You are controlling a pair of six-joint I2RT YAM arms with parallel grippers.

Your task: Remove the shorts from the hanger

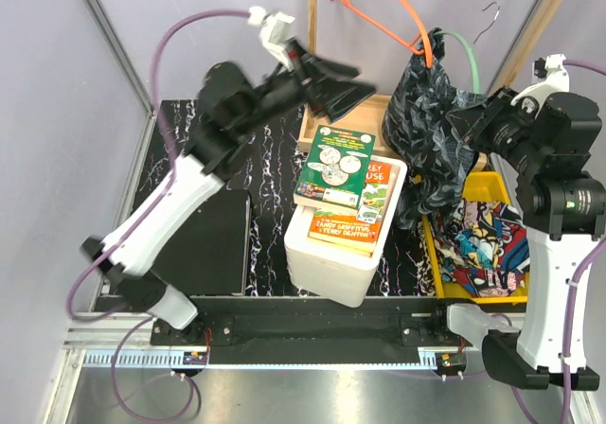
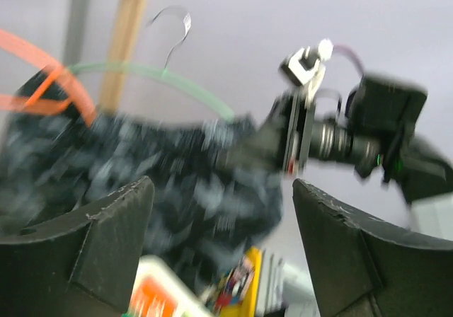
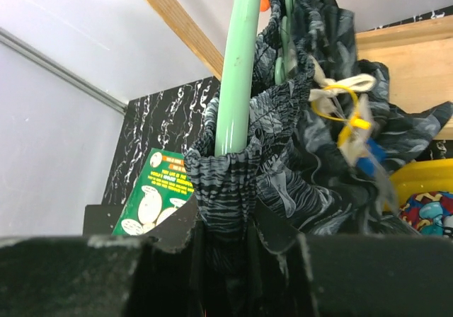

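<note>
The dark leafy-pattern shorts (image 1: pixel 431 126) hang bunched on a pale green hanger (image 1: pixel 466 60) at the back right. My right gripper (image 1: pixel 471 121) is shut on their gathered waistband (image 3: pixel 228 182), right where the green hanger arm (image 3: pixel 237 62) enters it. An orange hanger (image 1: pixel 393 8) hangs beside it, bare. The comic-print shorts (image 1: pixel 478 244) lie in a yellow bin (image 1: pixel 485 185). My left gripper (image 1: pixel 352 91) is open and empty, raised left of the hanging shorts, which show blurred in its view (image 2: pixel 141 168).
A white foam box (image 1: pixel 341 249) with two books (image 1: pixel 336 168) on top stands mid-table. A wooden frame (image 1: pixel 312 55) rises behind. A black pad (image 1: pixel 204 244) lies at the left on the black marbled table (image 1: pixel 256 159).
</note>
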